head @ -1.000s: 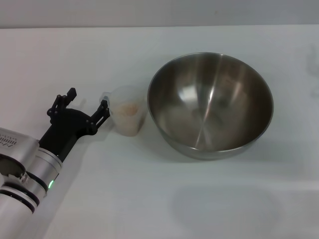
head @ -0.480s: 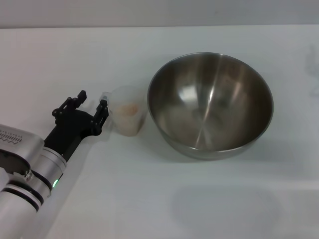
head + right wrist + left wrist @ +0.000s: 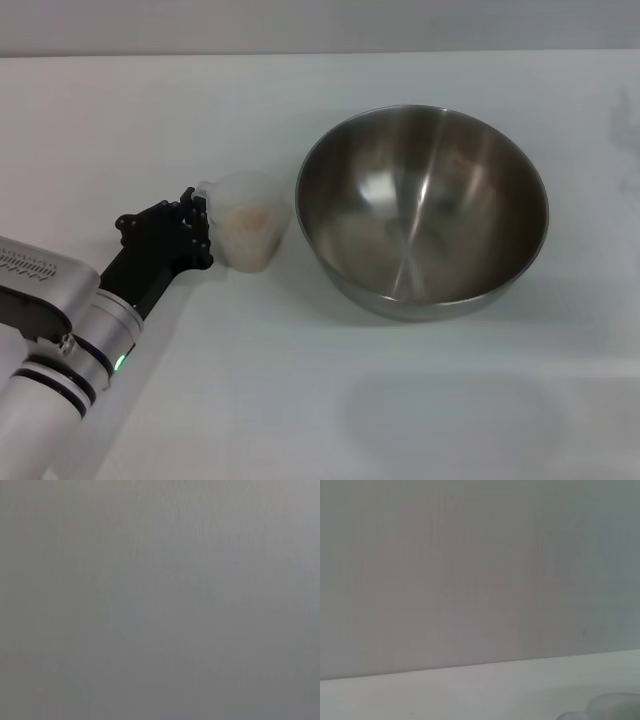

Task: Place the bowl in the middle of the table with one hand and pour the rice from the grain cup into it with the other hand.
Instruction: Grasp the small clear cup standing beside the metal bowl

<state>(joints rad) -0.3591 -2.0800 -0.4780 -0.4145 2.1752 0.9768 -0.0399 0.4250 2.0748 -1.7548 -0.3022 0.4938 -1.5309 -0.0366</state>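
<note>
In the head view the steel bowl (image 3: 422,210) stands empty on the white table (image 3: 320,400), right of centre. The clear grain cup (image 3: 248,235) stands upright just left of the bowl, almost touching it, with a small mound of rice (image 3: 254,215) inside. My left gripper (image 3: 198,218) reaches in from the lower left, its black fingers closed on the cup's handle on the side away from the bowl. The cup rests on the table. The right gripper is out of view; its wrist view shows only plain grey.
The left arm (image 3: 70,340) lies across the table's lower left corner. The table's far edge (image 3: 320,53) meets a grey wall. The left wrist view shows the wall and a strip of table (image 3: 470,690).
My left gripper has moved right up to the cup and its fingers have closed from wide open onto the handle. The cup has shifted slightly to the left. The bowl has not moved.
</note>
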